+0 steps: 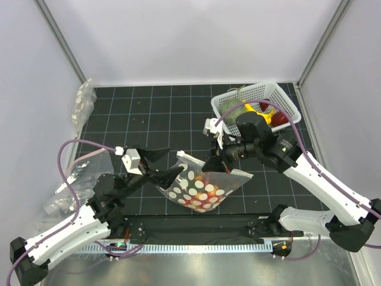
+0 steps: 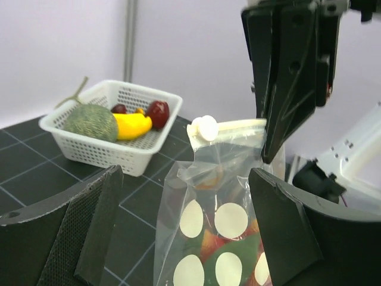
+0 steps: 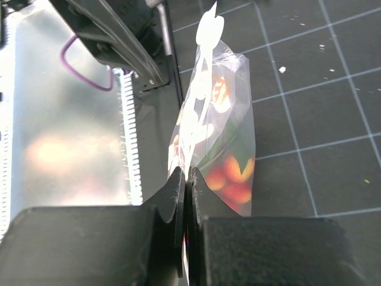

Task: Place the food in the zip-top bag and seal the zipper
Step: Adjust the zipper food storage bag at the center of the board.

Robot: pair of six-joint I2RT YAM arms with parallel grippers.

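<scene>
The dotted zip-top bag (image 1: 202,192) hangs upright over the near middle of the mat, with the red food (image 1: 201,182) inside it. My right gripper (image 1: 222,164) is shut on the bag's top edge at the zipper (image 2: 238,126) and holds it up. In the right wrist view the pads (image 3: 178,185) pinch the plastic, with the bag (image 3: 229,89) and the food (image 3: 232,173) beyond them. My left gripper (image 2: 187,179) is open, with its jaws standing on either side of the bag's (image 2: 205,208) left end and not touching it. It also shows in the top view (image 1: 166,164).
A white basket (image 1: 257,102) at the back right holds a banana, a round green vegetable and dark red fruit; it also shows in the left wrist view (image 2: 107,152). Clear bags lie at the far left (image 1: 83,102) and near left (image 1: 68,193). A metal strip runs along the near edge.
</scene>
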